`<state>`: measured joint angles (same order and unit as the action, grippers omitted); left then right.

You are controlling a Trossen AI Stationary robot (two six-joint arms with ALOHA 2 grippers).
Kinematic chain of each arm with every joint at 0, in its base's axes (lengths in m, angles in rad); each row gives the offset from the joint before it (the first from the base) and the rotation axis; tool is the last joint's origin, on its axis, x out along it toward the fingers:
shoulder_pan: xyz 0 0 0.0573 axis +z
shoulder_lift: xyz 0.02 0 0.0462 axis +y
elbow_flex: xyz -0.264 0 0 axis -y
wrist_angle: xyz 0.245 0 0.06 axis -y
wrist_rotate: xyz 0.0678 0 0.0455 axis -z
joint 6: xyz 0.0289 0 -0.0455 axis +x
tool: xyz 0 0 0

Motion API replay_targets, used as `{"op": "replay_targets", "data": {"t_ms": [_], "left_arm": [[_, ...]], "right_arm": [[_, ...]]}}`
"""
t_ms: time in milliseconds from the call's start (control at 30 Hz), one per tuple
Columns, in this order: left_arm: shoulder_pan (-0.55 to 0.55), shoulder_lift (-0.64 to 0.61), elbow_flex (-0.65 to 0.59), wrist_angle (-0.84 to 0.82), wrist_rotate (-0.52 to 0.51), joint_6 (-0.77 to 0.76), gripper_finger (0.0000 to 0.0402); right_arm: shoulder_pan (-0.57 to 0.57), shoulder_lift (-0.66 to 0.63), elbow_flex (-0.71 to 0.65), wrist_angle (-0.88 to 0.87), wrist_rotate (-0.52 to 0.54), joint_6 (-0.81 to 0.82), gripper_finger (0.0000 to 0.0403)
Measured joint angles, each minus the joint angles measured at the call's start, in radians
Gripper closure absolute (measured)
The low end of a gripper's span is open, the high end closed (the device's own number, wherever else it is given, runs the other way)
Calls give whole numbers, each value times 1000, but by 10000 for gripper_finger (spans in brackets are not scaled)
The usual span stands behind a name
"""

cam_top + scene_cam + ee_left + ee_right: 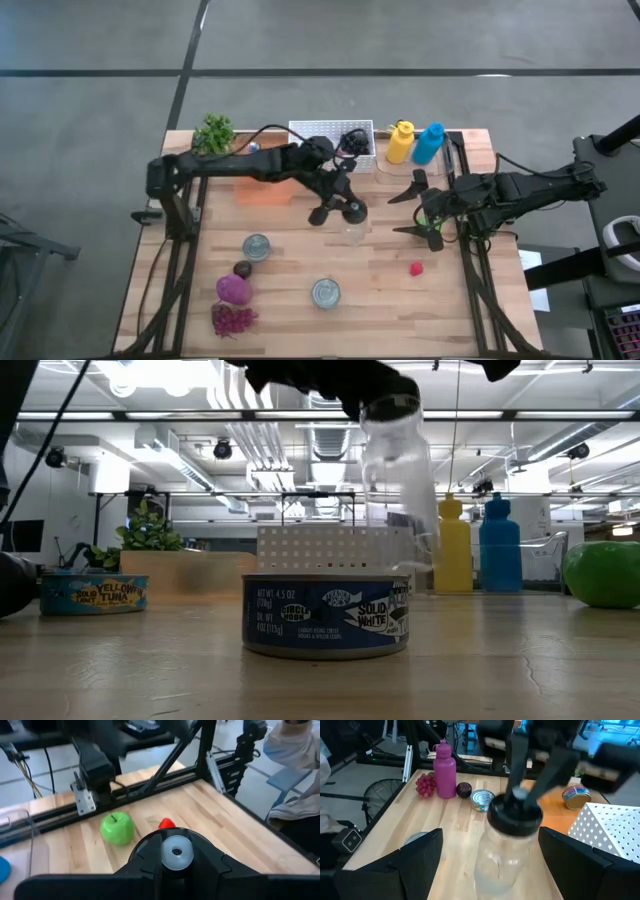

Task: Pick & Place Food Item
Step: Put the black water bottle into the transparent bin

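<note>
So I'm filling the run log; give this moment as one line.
left gripper: shut on clear bottle by its cap, lifted | right gripper: open, beside green apple | no food item held

Colour-wise there's a lot going on. The tabletop [380,300] is pale wood with visible plank lines. Both arms are black, fingers [415,855] included. The clear jar [507,850] has a black lid [515,815]. A bright green apple [117,828] sits near a small red fruit [166,824]. Two bottles stand together — a yellow bottle [400,142] and a blue bottle [429,143]. The white basket [305,132] is dotted with little holes. Purple-magenta stuff: a magenta bottle [445,770], a grape bunch [424,785], a dark plum [464,789]. The nearest tuna can [326,616] wears a navy label with white lettering — the other tuna can [94,593] is teal with yellow text. There's also an orange bin [264,192] and a leafy green plant [214,133].
</note>
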<state>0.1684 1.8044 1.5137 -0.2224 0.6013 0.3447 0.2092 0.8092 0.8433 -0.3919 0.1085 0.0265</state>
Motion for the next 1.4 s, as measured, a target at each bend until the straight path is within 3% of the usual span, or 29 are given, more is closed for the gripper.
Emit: {"op": "replay_targets", "data": {"t_ms": [733, 1400], "left_arm": [[7, 25, -38, 10, 9, 39, 326], [-19, 23, -49, -14, -5, 18, 243]], "right_arm": [[0, -3, 0, 7, -1, 0, 67], [0, -3, 0, 8, -1, -3, 81]]}}
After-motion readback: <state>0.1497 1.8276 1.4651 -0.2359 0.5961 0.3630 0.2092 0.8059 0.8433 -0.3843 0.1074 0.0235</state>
